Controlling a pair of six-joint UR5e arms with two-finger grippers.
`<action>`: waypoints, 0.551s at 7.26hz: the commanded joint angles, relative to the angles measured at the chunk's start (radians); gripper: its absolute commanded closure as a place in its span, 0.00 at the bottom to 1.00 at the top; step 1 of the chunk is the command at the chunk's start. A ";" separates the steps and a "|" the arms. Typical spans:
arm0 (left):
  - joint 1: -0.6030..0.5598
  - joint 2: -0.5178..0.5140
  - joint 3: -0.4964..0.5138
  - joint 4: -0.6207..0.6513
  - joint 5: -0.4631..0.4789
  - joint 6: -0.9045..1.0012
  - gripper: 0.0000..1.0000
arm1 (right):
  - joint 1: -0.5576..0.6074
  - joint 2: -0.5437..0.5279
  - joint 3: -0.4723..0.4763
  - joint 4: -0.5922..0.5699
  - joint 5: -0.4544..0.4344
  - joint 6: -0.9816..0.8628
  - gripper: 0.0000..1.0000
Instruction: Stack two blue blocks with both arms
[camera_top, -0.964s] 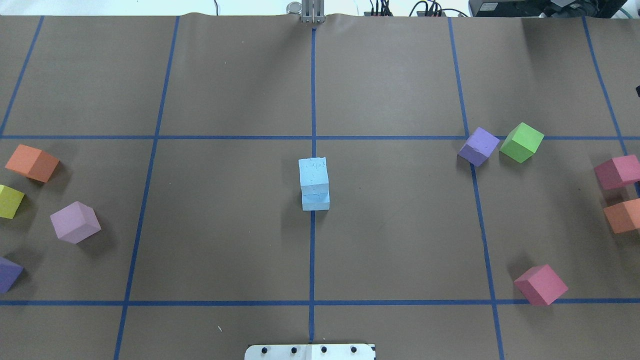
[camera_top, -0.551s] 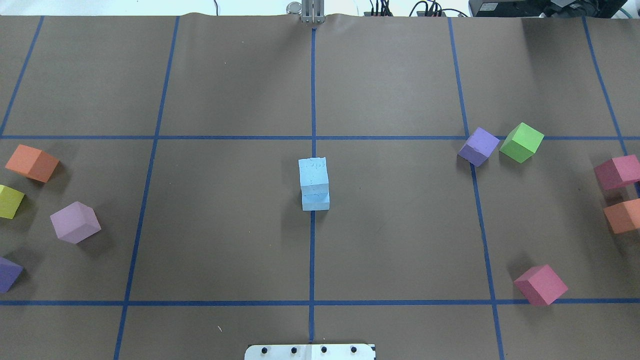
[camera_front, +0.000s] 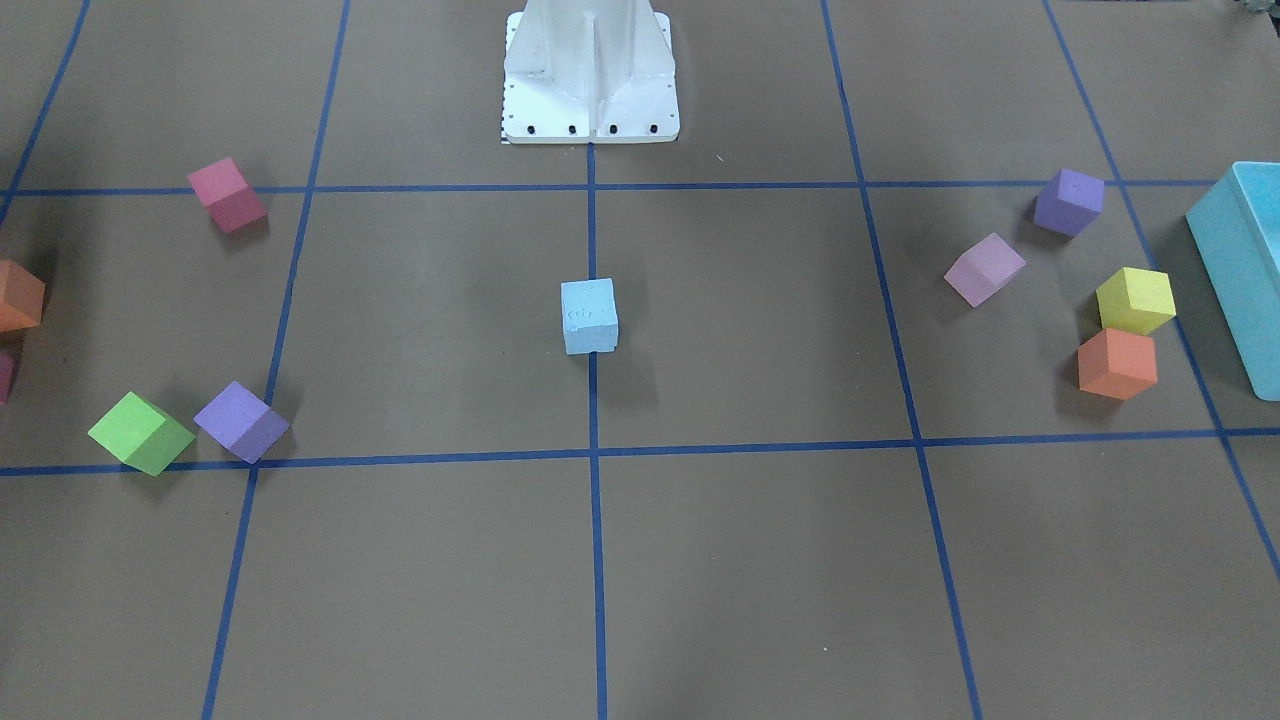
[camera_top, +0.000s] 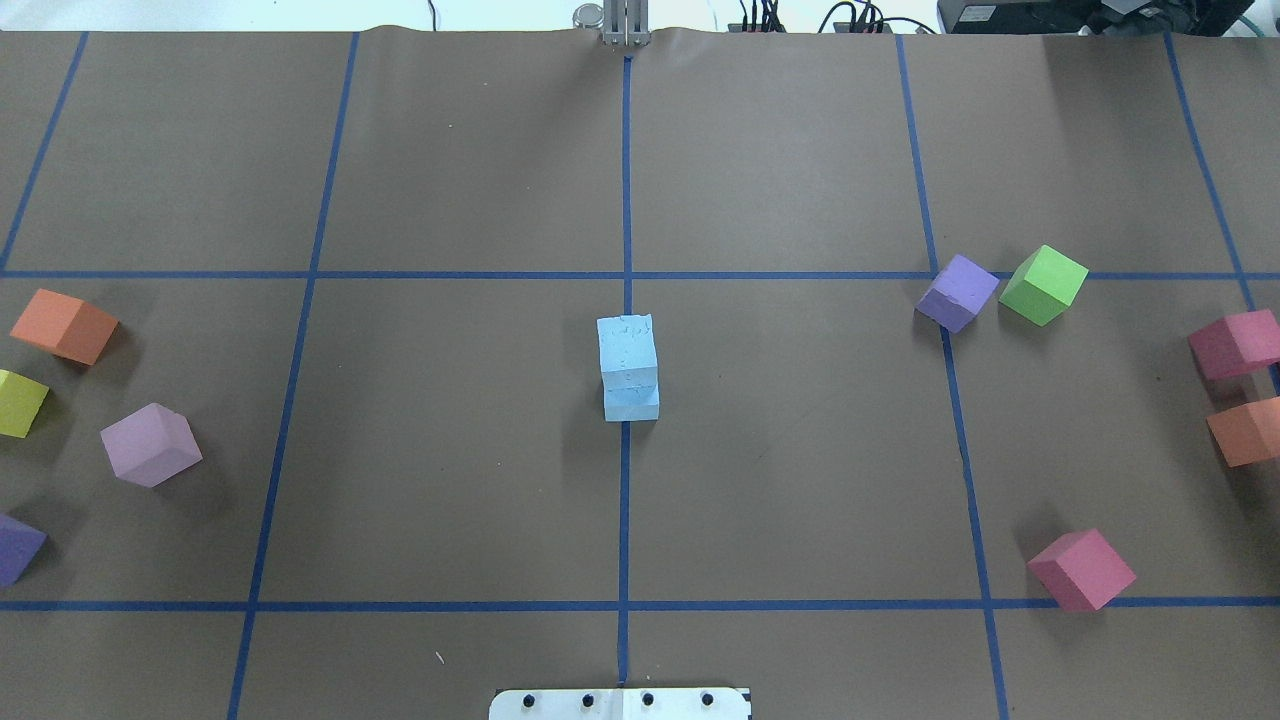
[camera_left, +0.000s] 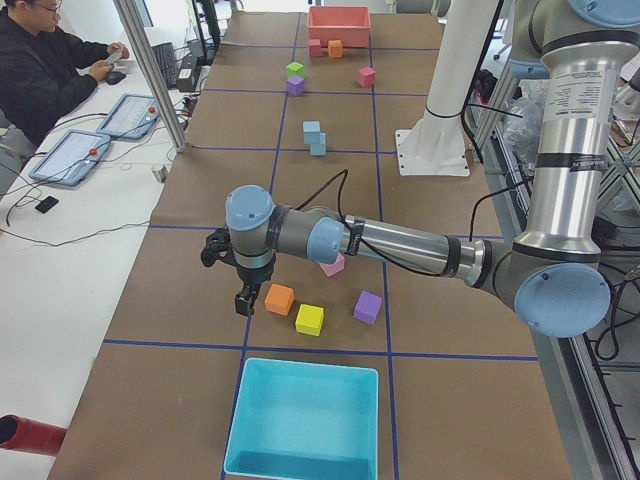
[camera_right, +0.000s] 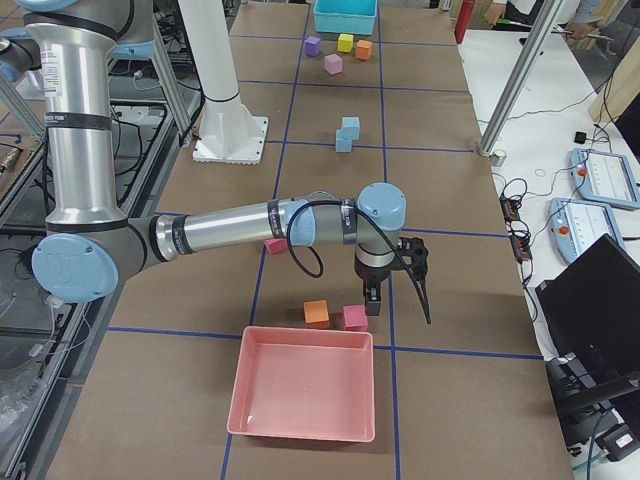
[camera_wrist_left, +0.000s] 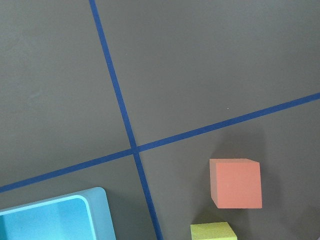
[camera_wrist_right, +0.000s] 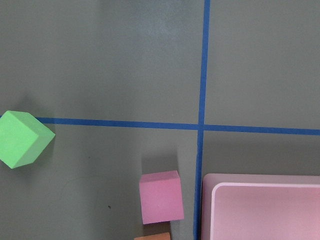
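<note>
The two blue blocks stand stacked at the table's centre on the blue tape line, the upper block (camera_top: 627, 350) on the lower block (camera_top: 632, 404), slightly offset. The stack (camera_front: 589, 315) shows as one cube from the front, and it also shows in the left side view (camera_left: 314, 137) and the right side view (camera_right: 347, 134). No gripper touches it. My left gripper (camera_left: 240, 298) hangs over the table's left end beside an orange cube (camera_left: 279, 298). My right gripper (camera_right: 392, 298) hangs over the right end near a pink cube (camera_right: 355, 318). I cannot tell whether either is open or shut.
A turquoise bin (camera_left: 300, 420) sits at the left end and a pink bin (camera_right: 300, 395) at the right end. Orange (camera_top: 62, 325), yellow (camera_top: 18, 402), pink-lilac (camera_top: 150, 444) and purple cubes lie left. Purple (camera_top: 957, 291), green (camera_top: 1043, 284), magenta (camera_top: 1082, 569) and orange cubes lie right.
A small dark part at the overhead view's right edge a second ago has gone out of view. The blue stack and the other cubes have not moved.
</note>
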 joint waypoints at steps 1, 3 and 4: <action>-0.012 0.001 0.003 0.011 -0.035 0.002 0.00 | 0.001 -0.006 0.000 0.009 -0.001 -0.003 0.00; -0.014 0.031 -0.005 0.003 -0.037 0.002 0.00 | 0.001 -0.002 0.000 0.009 -0.001 -0.005 0.00; -0.014 0.031 -0.005 0.005 -0.037 0.002 0.00 | 0.001 -0.003 0.000 0.009 -0.001 -0.006 0.00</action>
